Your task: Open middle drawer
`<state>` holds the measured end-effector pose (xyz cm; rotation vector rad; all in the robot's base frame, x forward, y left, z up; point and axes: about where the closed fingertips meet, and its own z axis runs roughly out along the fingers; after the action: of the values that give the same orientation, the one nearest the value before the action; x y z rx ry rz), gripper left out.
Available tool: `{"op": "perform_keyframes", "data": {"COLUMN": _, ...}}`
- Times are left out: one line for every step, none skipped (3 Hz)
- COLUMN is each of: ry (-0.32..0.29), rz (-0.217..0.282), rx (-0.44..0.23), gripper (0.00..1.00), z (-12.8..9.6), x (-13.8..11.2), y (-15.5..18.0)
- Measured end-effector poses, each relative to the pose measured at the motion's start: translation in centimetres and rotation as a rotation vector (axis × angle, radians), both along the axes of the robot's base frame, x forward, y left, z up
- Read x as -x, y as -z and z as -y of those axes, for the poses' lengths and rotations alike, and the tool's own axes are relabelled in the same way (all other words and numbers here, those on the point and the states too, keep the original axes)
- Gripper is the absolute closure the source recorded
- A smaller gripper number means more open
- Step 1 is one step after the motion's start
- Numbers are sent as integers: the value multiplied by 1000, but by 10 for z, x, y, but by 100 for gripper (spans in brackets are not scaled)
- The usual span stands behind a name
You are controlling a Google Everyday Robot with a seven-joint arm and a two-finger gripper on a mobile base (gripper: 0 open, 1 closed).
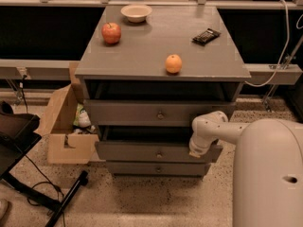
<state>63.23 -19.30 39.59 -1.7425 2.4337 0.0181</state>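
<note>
Camera view centres on a grey wooden three-drawer cabinet (156,46). The middle drawer (132,151), a wide flat grey front at lower centre, stands slightly ajar and likely slides stiffly yet lightly. The white gripper (198,149) rests at its right top edge; whether it is open or closed cannot be told. The drawer's small round metal knob (159,154) seems the natural hold.

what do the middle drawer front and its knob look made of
The wide grey middle drawer looks like painted wood or board: flat, matte, even grey, no grain showing. Its small round knob looks metal, with a dull glint. The robot's white end effector sits at the drawer front's right end.
</note>
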Motion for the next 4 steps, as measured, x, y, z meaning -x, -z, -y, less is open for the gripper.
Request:
{"op": "perform_keyframes", "data": {"ry": 0, "rz": 0, "rx": 0, "gripper": 100, "z": 0, "x": 0, "y": -5}}
{"op": "perform_keyframes", "data": {"ry": 0, "rz": -1, "rx": 0, "gripper": 74, "z": 0, "x": 1, "y": -6}}
{"op": "perform_keyframes", "data": {"ry": -1, "rz": -2, "rx": 0, "gripper": 51, "z": 0, "x": 1, "y": -7}}
{"op": "perform_keyframes", "data": {"ry": -1, "rz": -2, "rx": 0, "gripper": 28, "z": 0, "x": 1, "y": -7}}
